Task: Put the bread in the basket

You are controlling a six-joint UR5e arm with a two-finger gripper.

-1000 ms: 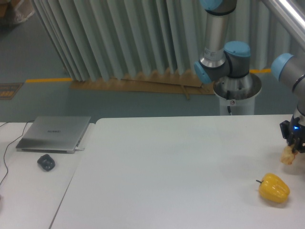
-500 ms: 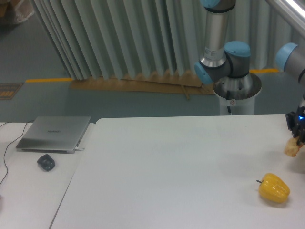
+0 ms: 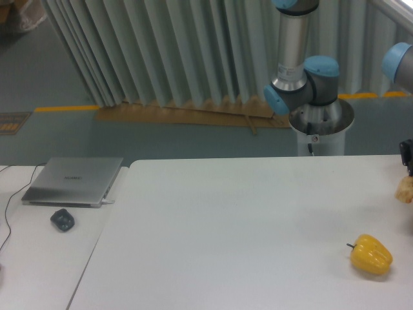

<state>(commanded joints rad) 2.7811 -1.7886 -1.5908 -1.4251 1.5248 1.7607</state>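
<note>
The bread [image 3: 405, 190] is a small pale tan piece at the far right edge of the view, held off the white table [image 3: 245, 226]. My gripper [image 3: 408, 175] is shut on it from above and is mostly cut off by the frame edge. The basket is out of view. A glossy yellow bell pepper [image 3: 371, 254] lies on the table below and left of the bread.
A closed grey laptop [image 3: 73, 180] and a dark mouse [image 3: 62, 220] sit on the left table. The arm's base pedestal [image 3: 320, 126] stands behind the table's far edge.
My gripper has carried the bread up and to the right, towards the frame's right edge. The pepper has not moved.
</note>
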